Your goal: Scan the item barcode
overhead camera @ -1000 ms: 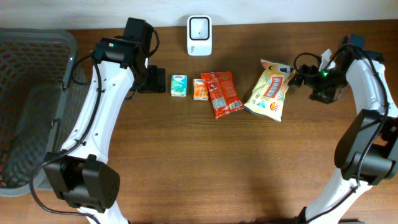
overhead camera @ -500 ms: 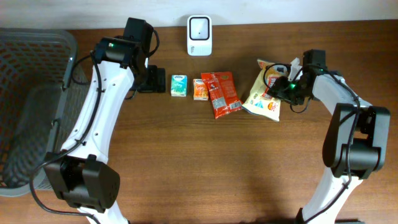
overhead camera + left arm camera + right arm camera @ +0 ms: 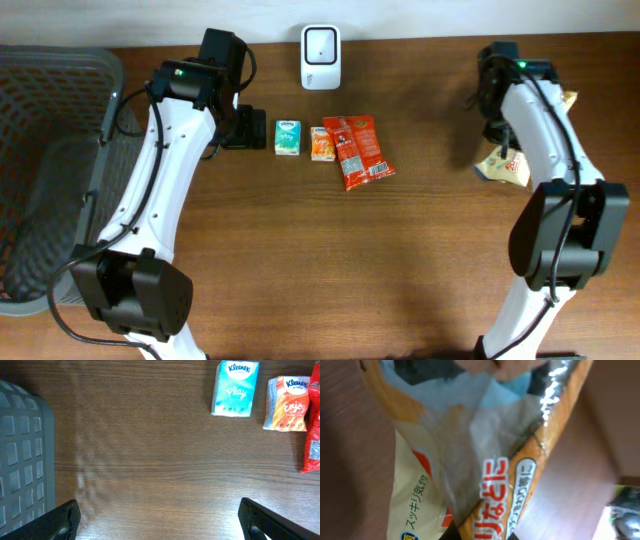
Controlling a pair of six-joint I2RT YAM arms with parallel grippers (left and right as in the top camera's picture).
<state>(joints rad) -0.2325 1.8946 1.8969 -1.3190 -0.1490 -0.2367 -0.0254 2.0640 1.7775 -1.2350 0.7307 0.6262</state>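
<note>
In the right wrist view the yellow-and-orange snack bag (image 3: 435, 475) fills the frame, and my right gripper (image 3: 485, 532) is shut on its lower edge. From overhead the bag (image 3: 508, 168) hangs at the far right, mostly hidden by the right arm. The white barcode scanner (image 3: 320, 43) stands at the back centre. My left gripper (image 3: 162, 525) is open over bare wood, left of a teal Kleenex pack (image 3: 235, 387).
An orange Kleenex pack (image 3: 321, 143) and a red packet (image 3: 358, 150) lie next to the teal pack (image 3: 288, 138) in front of the scanner. A grey mesh basket (image 3: 50, 170) fills the left edge.
My right gripper closed on the snack bag and carried it from beside the red packet to the far right. The left arm has not moved.
</note>
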